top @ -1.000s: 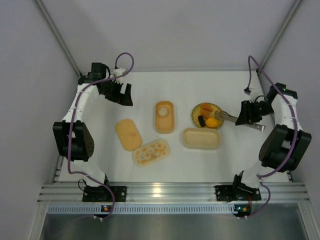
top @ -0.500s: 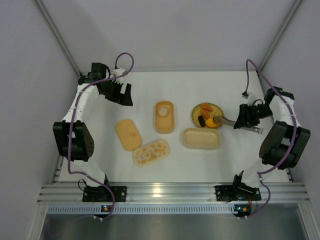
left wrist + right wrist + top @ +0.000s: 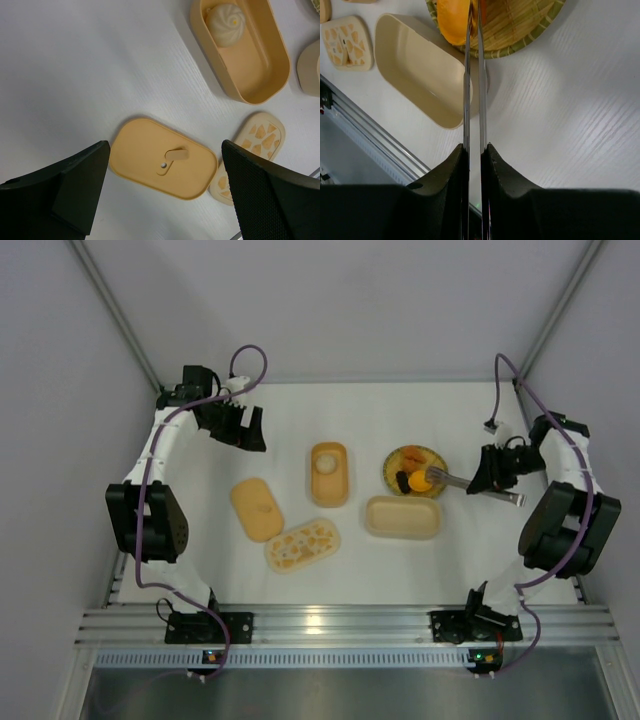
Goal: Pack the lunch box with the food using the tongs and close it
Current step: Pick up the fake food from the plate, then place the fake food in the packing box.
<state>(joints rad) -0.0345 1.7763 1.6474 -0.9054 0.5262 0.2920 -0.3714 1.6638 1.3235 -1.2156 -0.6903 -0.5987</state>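
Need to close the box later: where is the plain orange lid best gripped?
Probably by the small raised tab at the middle of the lid, coming straight down from above: the lid lies flat on the table, so its thin rim offers little to pinch.

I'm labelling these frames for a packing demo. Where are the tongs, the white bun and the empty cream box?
tongs (image 3: 465,100): right wrist view, midway along the left arm.
white bun (image 3: 225,17): left wrist view, on its top.
empty cream box (image 3: 402,517): top view, on its bare floor.
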